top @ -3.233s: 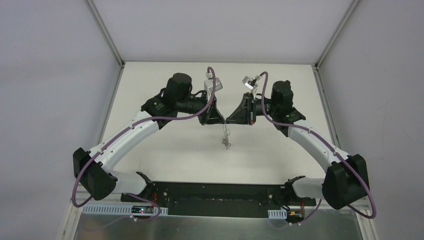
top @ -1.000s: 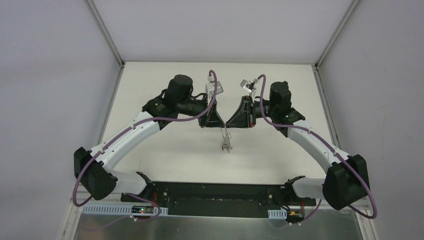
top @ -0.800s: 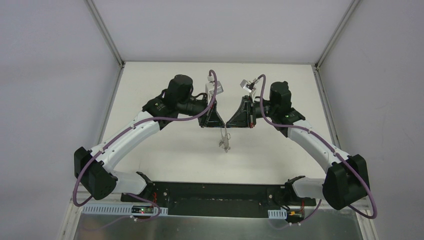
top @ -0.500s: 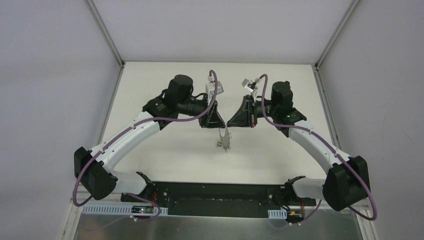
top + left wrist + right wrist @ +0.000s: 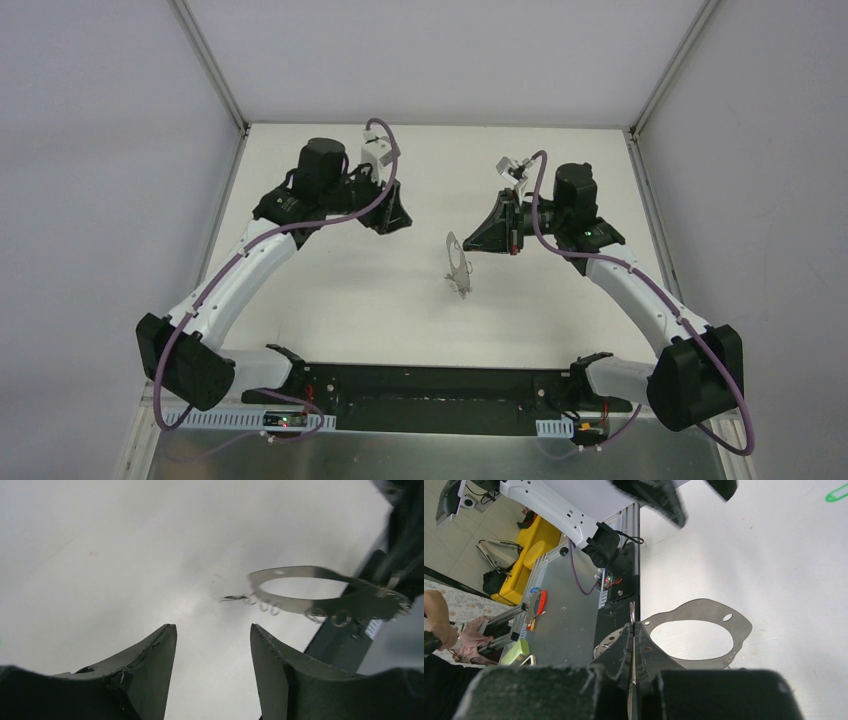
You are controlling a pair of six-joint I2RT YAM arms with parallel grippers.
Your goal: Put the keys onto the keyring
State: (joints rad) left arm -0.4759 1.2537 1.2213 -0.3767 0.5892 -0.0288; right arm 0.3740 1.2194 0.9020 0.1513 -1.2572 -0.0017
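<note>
1. Left gripper (image 5: 398, 222): the two dark fingers (image 5: 150, 655) are set apart with nothing between them. It is held over the worktop, just left of its centre, a short way from the keyring.
2. Right gripper (image 5: 468, 243): the fingers are pressed together and clamped on one side of the keyring (image 5: 457, 262). It is held over the middle of the worktop, towards the right edge.
3. Keyring: a thin silver loop (image 5: 704, 602) with a wide opening and a small hole near one end. Tiny wire rings are strung along one edge, as seen in the left wrist view (image 5: 300, 571). It is carried at the right gripper's fingertips (image 5: 633, 627), over the centre of the worktop and between the two grippers, nearer the right one.
4. Key (image 5: 837, 492): only a bright green head is seen, at the top right corner of the right wrist view. It lies flat on the white worktop, well apart from the keyring and beyond the left gripper's fingers. Its place relative to the worktop edges cannot be told.
</note>
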